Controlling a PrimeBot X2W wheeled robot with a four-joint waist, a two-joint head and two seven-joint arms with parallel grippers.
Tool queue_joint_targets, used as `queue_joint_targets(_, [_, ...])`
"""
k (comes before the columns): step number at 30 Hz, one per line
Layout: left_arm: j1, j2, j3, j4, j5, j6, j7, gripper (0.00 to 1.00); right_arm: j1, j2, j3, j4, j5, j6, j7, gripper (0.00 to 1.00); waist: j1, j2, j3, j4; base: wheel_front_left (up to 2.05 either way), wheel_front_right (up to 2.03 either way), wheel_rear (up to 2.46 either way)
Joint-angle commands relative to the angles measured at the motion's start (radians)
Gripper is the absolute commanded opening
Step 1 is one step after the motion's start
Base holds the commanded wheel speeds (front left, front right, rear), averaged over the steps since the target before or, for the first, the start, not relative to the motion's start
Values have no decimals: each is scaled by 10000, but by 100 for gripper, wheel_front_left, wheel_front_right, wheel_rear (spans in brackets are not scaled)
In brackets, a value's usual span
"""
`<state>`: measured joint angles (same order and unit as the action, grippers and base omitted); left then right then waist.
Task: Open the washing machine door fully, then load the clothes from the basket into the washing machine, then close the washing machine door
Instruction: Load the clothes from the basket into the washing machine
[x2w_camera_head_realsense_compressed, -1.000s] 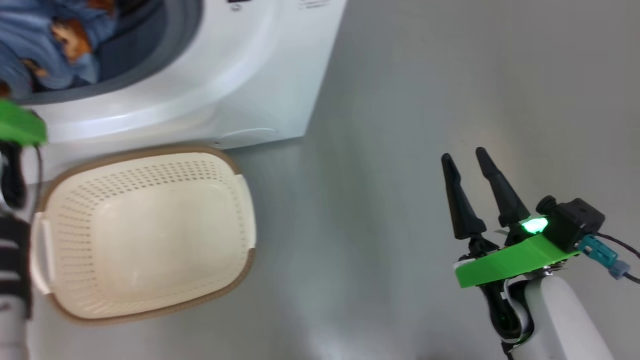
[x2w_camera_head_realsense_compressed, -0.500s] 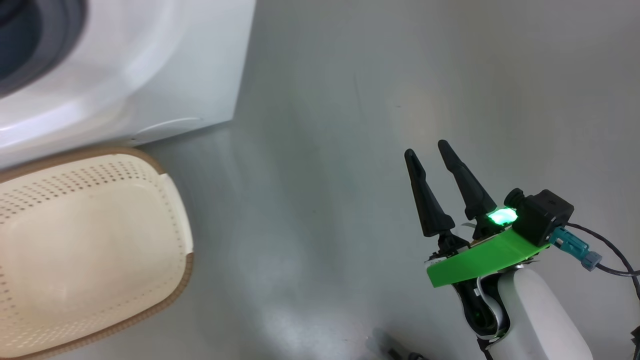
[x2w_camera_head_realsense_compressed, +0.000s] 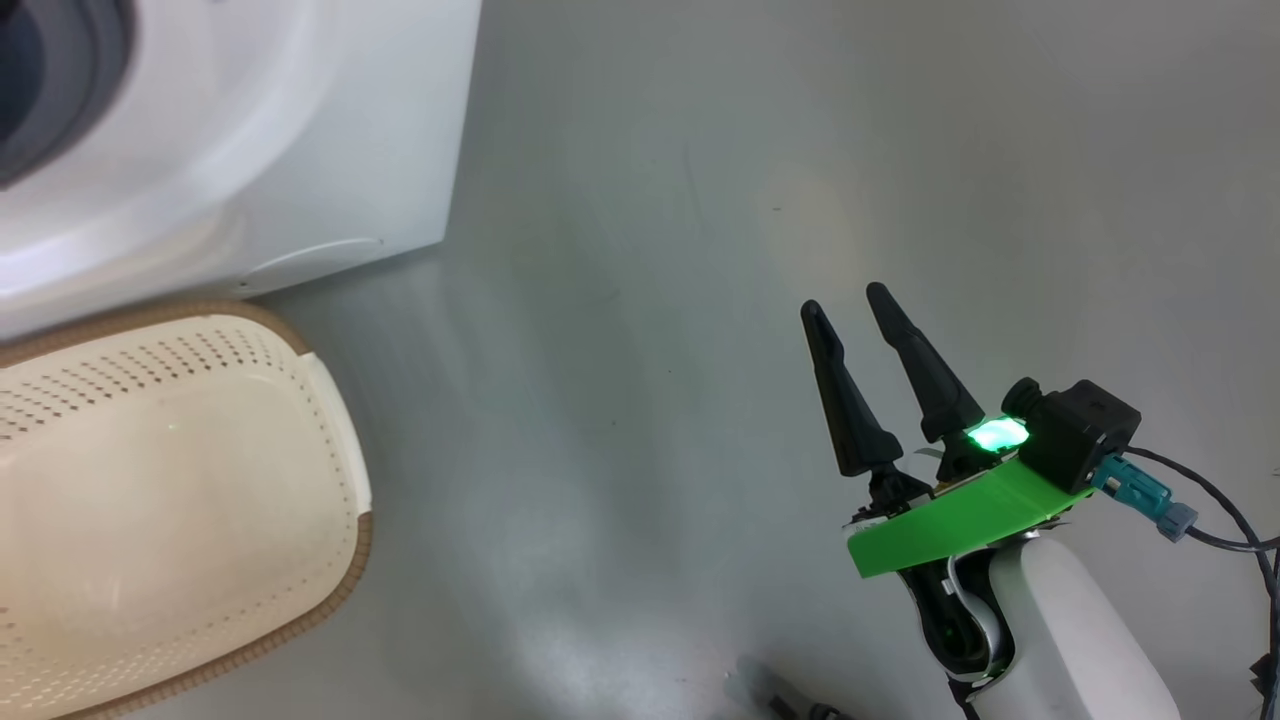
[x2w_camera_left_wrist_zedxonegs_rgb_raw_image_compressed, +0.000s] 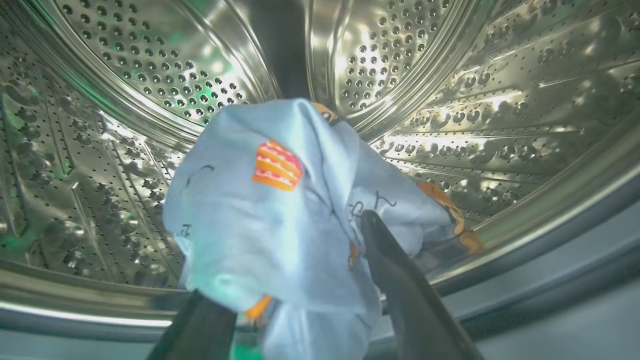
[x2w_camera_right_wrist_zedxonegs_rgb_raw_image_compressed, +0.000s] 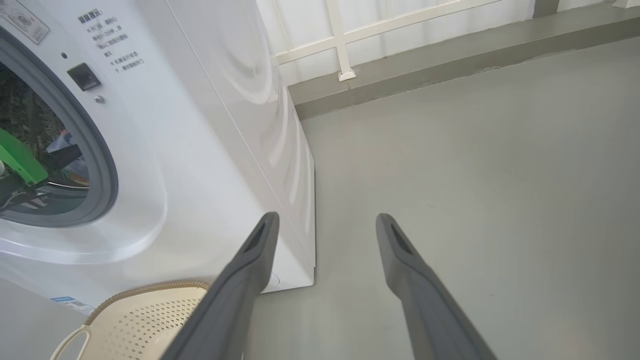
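The washing machine (x2w_camera_head_realsense_compressed: 250, 150) fills the head view's upper left, its grey gasket at the corner. Below it stands the basket (x2w_camera_head_realsense_compressed: 362, 535), its visible part empty. In the left wrist view my left gripper (x2w_camera_left_wrist_zedxonegs_rgb_raw_image_compressed: 285, 255) is inside the steel drum (x2w_camera_left_wrist_zedxonegs_rgb_raw_image_compressed: 150, 60). Its fingers stand apart, open, and a light-blue garment of the clothes (x2w_camera_left_wrist_zedxonegs_rgb_raw_image_compressed: 260, 220) drapes between and over them, hiding the left fingertip. My right gripper (x2w_camera_head_realsense_compressed: 845, 301) hovers open over the floor, right of the machine (x2w_camera_right_wrist_zedxonegs_rgb_raw_image_compressed: 200, 150) and the basket (x2w_camera_right_wrist_zedxonegs_rgb_raw_image_compressed: 145, 320). The washing machine door is out of view.
Bare grey floor (x2w_camera_head_realsense_compressed: 650, 350) stretches to the right of the washer. A white railing (x2w_camera_right_wrist_zedxonegs_rgb_raw_image_compressed: 345, 45) and a low grey kerb run along the far side. A cable (x2w_camera_head_realsense_compressed: 1220, 520) trails from my right wrist. A small dark object (x2w_camera_head_realsense_compressed: 790, 705) lies at the head view's bottom edge.
The head camera has swung right, so washer and basket sit further left in the picture. The drum opening with the blue clothes and my left arm has slid out of it. The right gripper stays open.
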<state>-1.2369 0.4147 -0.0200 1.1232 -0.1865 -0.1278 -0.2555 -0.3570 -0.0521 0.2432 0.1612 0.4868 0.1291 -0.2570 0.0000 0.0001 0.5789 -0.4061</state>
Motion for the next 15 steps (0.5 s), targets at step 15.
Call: queue_joint_targets(15, [945, -305, 131, -379, -429, -22, -63, 100, 206, 18, -83, -37, -360, 16, -48, 100, 0, -1, -769, 818, 0, 0, 0])
